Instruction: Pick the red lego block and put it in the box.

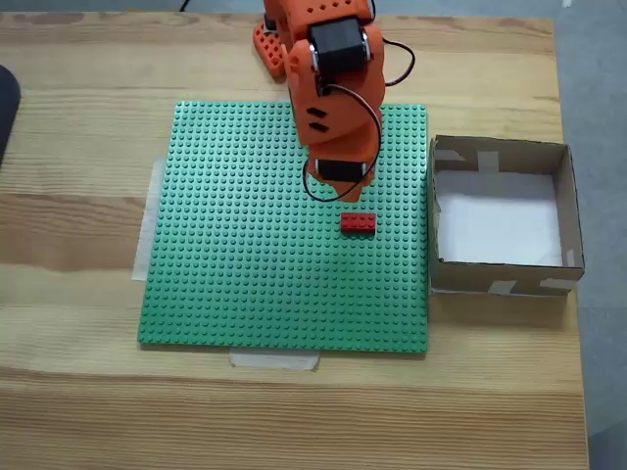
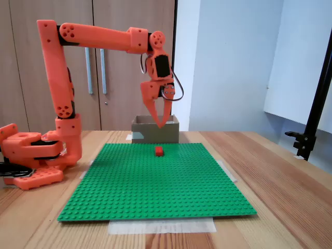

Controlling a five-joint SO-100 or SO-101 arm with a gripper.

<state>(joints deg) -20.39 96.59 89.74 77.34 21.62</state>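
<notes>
Wooden table (image 2: 290,171) carries a taped-down green baseplate (image 2: 155,181). Toward its far edge the red block (image 2: 159,151) sits ungrasped. Above it hangs the gripper (image 2: 162,122), jaws nearly together, holding nothing. Beyond, the box (image 1: 500,215) stands empty; pick and drop both remain.

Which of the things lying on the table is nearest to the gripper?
The red lego block: it lies on the green baseplate almost directly under the gripper, which hangs above it. The box stands further off, beyond the baseplate's edge.
</notes>
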